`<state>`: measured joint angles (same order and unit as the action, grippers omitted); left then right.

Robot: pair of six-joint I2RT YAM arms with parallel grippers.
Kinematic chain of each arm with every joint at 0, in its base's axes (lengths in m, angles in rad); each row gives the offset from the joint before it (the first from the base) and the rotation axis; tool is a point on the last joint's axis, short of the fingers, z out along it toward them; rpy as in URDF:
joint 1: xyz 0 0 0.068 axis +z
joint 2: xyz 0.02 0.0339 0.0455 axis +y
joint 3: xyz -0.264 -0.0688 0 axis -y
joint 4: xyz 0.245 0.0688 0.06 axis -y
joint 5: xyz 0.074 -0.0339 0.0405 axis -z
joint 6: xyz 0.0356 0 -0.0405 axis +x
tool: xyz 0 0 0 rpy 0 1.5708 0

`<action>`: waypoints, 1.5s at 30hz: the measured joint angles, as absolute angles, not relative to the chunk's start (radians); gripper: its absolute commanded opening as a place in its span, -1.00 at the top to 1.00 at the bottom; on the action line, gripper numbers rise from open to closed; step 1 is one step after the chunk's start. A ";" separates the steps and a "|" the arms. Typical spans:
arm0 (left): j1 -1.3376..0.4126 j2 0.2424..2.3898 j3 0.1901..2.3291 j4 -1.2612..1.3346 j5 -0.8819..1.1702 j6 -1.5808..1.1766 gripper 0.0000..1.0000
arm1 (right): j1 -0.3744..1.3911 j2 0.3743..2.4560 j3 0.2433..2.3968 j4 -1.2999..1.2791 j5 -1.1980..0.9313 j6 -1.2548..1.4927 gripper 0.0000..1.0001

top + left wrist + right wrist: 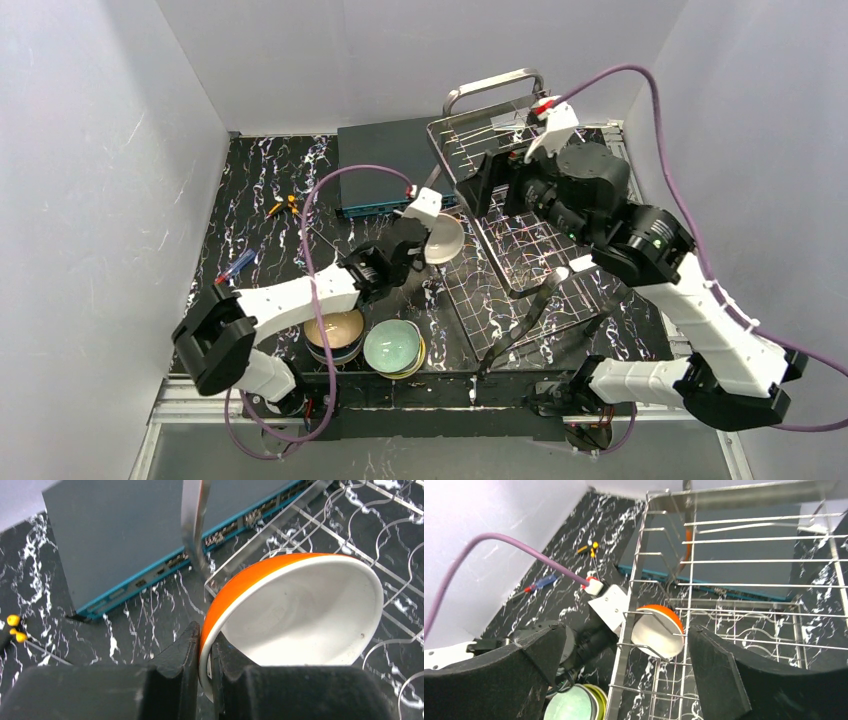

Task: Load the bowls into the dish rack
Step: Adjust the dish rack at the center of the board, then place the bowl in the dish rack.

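Now L hand point(204, 636) pinches orange-white bowl point(300, 615) by rim at dish rack point(694, 560) edge; R hand point(626, 632) spread wide.

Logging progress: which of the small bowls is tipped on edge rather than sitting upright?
The white bowl with the orange outside, pinched at its rim by the left gripper; the pale green bowl and the bowl stack beside it sit upright.

Dish rack point(520, 250) at right, box point(385, 160) beside its far-left corner; stacked bowls point(393, 345) at near edge
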<state>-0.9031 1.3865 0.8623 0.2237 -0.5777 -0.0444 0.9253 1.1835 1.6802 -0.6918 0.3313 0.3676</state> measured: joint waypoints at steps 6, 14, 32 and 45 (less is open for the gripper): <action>-0.943 1.561 0.997 0.329 -0.684 0.046 1.00 | 0.925 1.102 1.652 -0.623 0.388 0.317 -0.97; -0.955 1.758 1.123 0.456 -0.801 0.067 1.00 | 0.925 1.089 1.652 -0.601 0.424 0.263 -0.97; -1.013 1.928 1.084 0.932 -0.896 0.148 1.00 | 0.925 1.108 1.652 -0.602 0.416 0.202 -0.97; -1.038 1.941 1.068 0.997 -0.909 0.129 1.00 | 0.925 1.108 1.638 -0.603 0.410 0.183 -0.97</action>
